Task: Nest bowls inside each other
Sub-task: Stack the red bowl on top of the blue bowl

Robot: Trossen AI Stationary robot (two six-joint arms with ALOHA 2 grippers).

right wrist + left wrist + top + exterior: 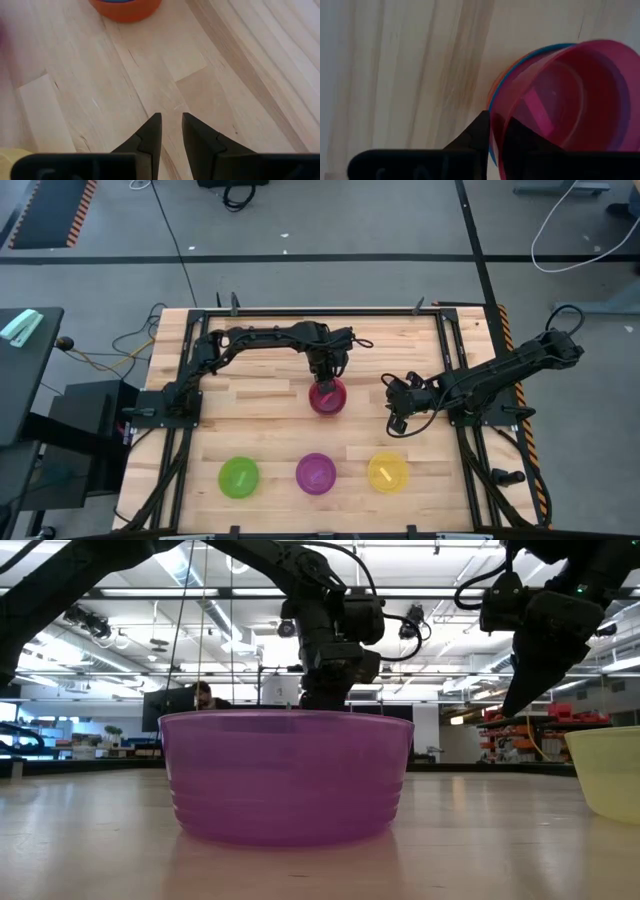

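Observation:
A pink bowl [328, 396] sits in a blue bowl [492, 102] and an orange bowl [496, 80], nested at the table's middle. In the left wrist view the pink bowl [580, 95] sits tilted in the stack. My left gripper [325, 370] stands over the stack's far rim, shut on it. Green [239, 477], purple [316, 473] and yellow [388, 472] bowls stand upright in a row near the front edge. My right gripper [395, 415] hangs open and empty above bare wood, right of the stack. The orange bowl also shows in the right wrist view [125, 9]. My left gripper pinches the stack's rim [496, 125] from above, one finger [522, 137] inside the pink bowl and one finger [477, 132] outside. A blue edge shows between the fingers, so whether it holds the pink wall alone I cannot tell. The stack's underside is hidden.
Black frame rails [455, 360] run along the table's left and right sides. Bare wood lies between the stack and the front row. In the low view the purple bowl [287, 775] fills the foreground and hides the stack; the yellow bowl [610, 772] stands at the right.

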